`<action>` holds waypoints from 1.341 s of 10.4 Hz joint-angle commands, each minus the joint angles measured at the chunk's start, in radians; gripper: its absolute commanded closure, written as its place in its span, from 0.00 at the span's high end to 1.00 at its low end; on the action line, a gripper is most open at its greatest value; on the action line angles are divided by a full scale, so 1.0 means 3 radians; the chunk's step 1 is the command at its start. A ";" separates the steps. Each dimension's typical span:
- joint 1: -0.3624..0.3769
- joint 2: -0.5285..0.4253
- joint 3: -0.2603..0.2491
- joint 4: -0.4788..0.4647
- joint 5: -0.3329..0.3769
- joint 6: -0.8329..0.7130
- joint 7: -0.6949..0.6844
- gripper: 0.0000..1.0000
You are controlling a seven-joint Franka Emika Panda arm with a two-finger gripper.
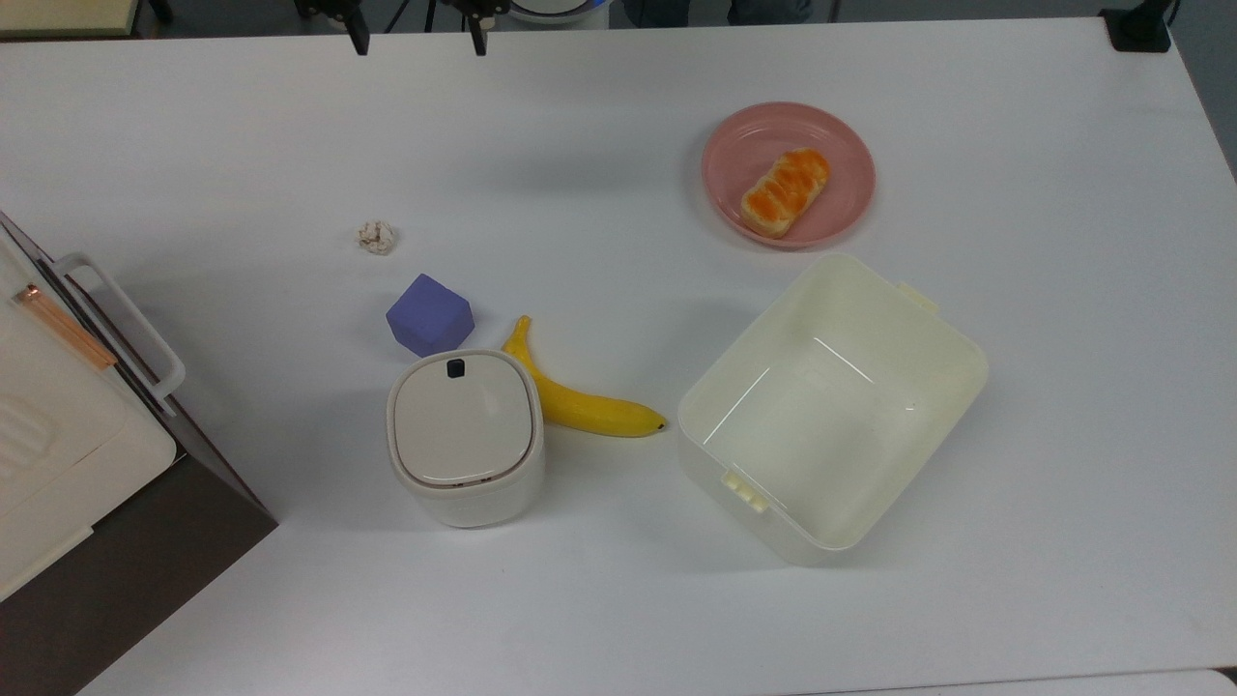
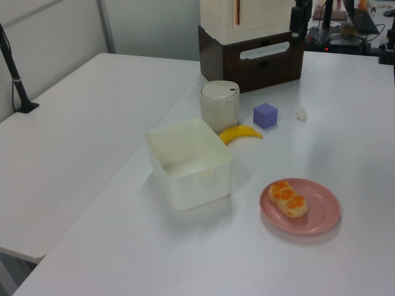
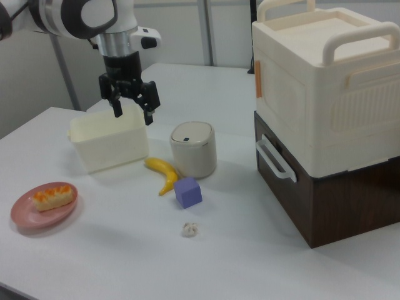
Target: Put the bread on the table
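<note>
Going across the top view from its left, the stacked cream and brown appliance [image 1: 68,454] sits at the edge, then the paper wad [image 1: 376,236], the purple cube [image 1: 430,314] and the lidded cream canister [image 1: 464,435]. The gripper [image 1: 417,37] hangs at the far edge of the table [image 1: 618,145] above these, its two fingers spread wide and holding nothing. Next comes the banana [image 1: 580,401], touching the canister's side, then the cream tub [image 1: 831,406]. The bread [image 1: 786,190] lies on the pink plate [image 1: 841,155] just beyond the tub, well apart from the gripper and off toward the top view's right. In the right view the gripper [image 3: 132,105] hovers high over the table with the bread [image 3: 54,196] low at the right view's left.
</note>
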 commanded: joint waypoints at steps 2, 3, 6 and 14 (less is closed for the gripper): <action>0.0180 -0.0006 -0.0021 0.0000 -0.0009 -0.0114 -0.0018 1.00; 0.0174 0.0019 -0.0021 -0.0025 -0.0009 -0.0084 -0.0038 1.00; 0.0174 0.0076 -0.0026 -0.0071 -0.0019 -0.0084 -0.0023 1.00; 0.0680 0.0122 0.1046 -0.1045 -0.0029 0.1221 0.1993 1.00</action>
